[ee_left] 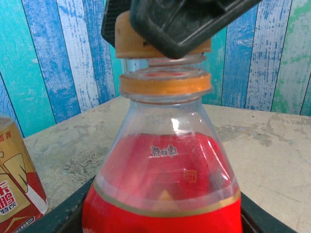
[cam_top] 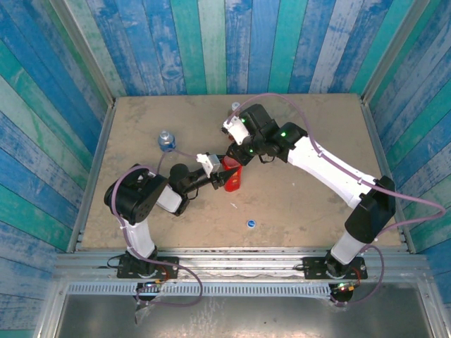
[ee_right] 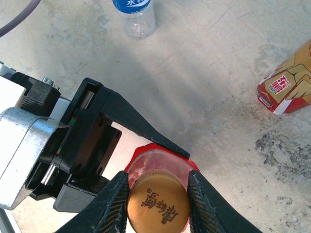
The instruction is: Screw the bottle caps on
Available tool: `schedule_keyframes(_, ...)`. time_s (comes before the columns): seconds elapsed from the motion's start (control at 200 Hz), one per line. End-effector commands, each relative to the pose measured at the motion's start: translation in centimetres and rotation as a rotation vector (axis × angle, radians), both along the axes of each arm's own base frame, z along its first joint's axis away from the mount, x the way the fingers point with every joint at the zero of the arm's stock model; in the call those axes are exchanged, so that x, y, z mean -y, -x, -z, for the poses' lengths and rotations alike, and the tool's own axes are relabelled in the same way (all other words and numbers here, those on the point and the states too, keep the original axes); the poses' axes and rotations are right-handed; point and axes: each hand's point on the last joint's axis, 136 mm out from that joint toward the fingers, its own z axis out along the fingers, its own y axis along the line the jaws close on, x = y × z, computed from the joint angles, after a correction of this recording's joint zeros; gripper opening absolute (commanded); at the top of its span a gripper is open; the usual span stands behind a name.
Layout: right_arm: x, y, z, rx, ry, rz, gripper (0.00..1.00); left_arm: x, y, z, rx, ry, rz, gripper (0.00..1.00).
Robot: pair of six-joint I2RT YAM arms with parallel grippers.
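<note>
— Two tools on one bottle here. My left tool is clamped round the red bottle, which stands near the middle of the desk.

— And the cap?

— The orange cap sits on top of the neck. In my left wrist view, bare thread shows beneath it, just above the orange ring. My right tool reaches in from above and is opening around that cap, with its pads letting go of either side.

— What else is on the desk?

— The clear bottle stands well apart, off to the back left. The tea bottle is near the red one, at the edge of both wrist views. The blue cap lies loose on the near side, between my two arms.
</note>
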Motion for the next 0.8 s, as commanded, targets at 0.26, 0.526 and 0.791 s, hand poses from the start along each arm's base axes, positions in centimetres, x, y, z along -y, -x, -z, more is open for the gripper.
schedule_keyframes(0.26, 0.9, -0.7, -1.3, 0.045, -0.039, 0.067, 0.59, 0.2, 0.8, 3.4, -0.113, -0.063, 0.040, 0.55)
schedule_keyframes(0.526, 0.9, -0.8, -2.7, 0.052, -0.128, 0.099, 0.57, 0.2, 0.9, 3.4, -0.109, -0.065, 0.044, 0.55)
schedule_keyframes(0.791, 1.4, -0.9, -1.4, -0.016, -0.139, 0.113, 0.31, 0.1, 1.0, 3.4, -0.104, -0.067, 0.045, 0.56)
